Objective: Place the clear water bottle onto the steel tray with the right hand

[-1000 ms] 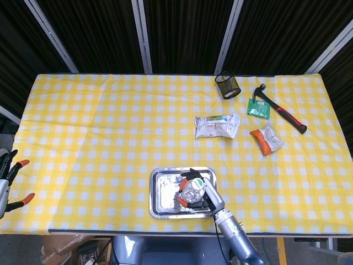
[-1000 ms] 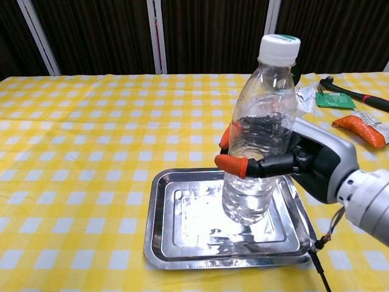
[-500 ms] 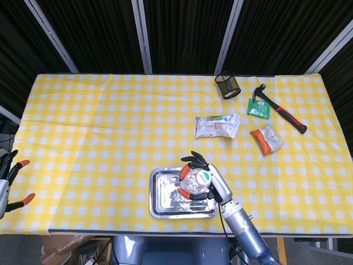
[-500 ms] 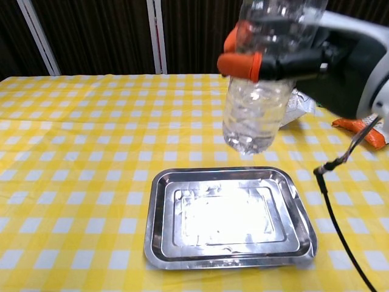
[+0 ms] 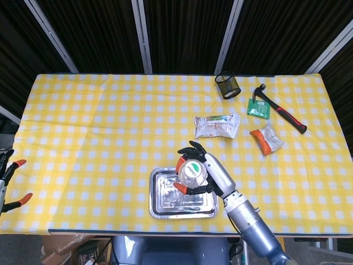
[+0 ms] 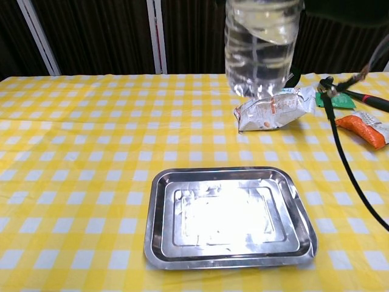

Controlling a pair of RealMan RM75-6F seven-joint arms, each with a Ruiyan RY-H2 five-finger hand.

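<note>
Fingers of the right hand wrapped around the clear water bottle, kept upright at top centre of the chest view, well above the steel tray. Held high, probably for a clean vertical set-down. Left hand at lower left edge, fingers spread, holding nothing.

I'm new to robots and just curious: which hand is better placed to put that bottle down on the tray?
The right hand. It already grips the water bottle in the air above the steel tray. The left hand holds nothing and sits far off at the table's edge.
</note>
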